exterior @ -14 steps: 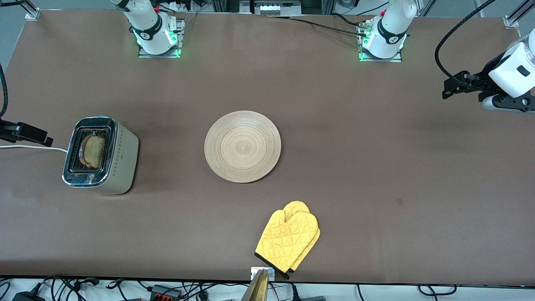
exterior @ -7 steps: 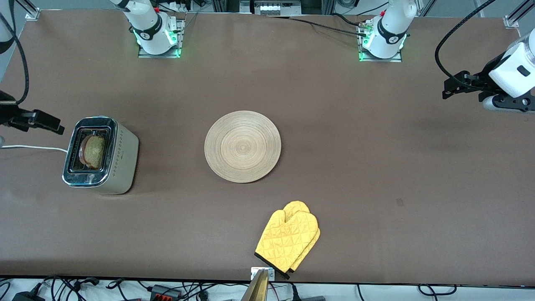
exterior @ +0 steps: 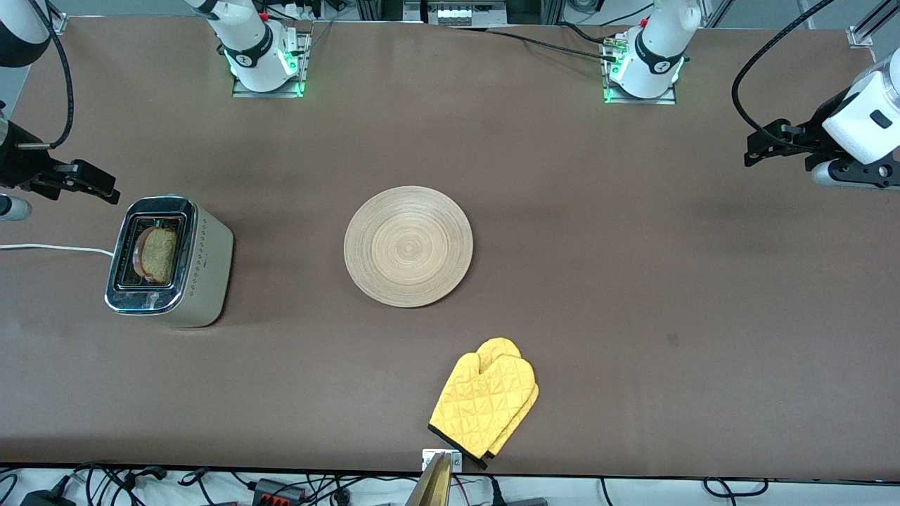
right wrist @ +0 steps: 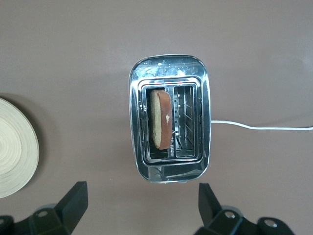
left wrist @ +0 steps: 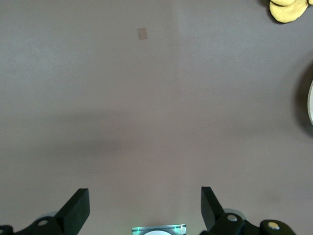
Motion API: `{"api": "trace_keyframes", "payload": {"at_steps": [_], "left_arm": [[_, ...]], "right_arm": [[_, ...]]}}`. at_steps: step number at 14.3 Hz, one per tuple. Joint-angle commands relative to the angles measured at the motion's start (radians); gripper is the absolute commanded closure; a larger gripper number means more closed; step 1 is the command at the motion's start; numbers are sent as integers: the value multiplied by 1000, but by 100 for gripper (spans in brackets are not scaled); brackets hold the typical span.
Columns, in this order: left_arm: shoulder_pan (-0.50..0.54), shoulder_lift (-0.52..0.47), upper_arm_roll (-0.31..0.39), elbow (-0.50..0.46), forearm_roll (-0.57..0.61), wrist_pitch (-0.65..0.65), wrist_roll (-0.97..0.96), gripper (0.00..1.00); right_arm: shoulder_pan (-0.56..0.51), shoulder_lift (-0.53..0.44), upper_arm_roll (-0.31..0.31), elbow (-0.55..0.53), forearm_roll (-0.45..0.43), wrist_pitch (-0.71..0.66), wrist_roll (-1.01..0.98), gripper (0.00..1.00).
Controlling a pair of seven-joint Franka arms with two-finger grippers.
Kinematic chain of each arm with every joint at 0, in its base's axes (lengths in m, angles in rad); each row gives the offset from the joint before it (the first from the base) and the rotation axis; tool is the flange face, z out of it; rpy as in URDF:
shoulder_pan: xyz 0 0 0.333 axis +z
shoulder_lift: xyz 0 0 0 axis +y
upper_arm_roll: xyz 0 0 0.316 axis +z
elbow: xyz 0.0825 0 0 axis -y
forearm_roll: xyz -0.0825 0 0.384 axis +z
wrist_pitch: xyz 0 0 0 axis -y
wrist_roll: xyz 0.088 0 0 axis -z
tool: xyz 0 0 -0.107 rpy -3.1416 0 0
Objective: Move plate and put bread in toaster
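We are seeing the bread [right wrist: 160,119] standing in the toaster [exterior: 169,261], plate [exterior: 408,246] mid-desk, right gripper [right wrist: 141,201] hanging open over the toaster and left gripper [left wrist: 145,209] hanging open over bare desk [exterior: 633,281].

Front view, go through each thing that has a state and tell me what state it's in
bread: standing in a toaster slot
toaster: upright, one slot filled, one empty
plate: flat on table, bare
oven mitt: lying flat
left hand: open, empty
right hand: open, empty
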Motion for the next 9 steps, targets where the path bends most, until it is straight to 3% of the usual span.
{"api": "trace_keyframes", "payload": {"at_steps": [1,9], "left_arm": [[5,1,4,20,-21,-20,22,0],[5,1,4,20,-21,-20,23,0]], "right_arm": [[-7,-5,2,-17,-9,21,-22,0],[-2,-8,4,-17,2,18,-30,0]]}}
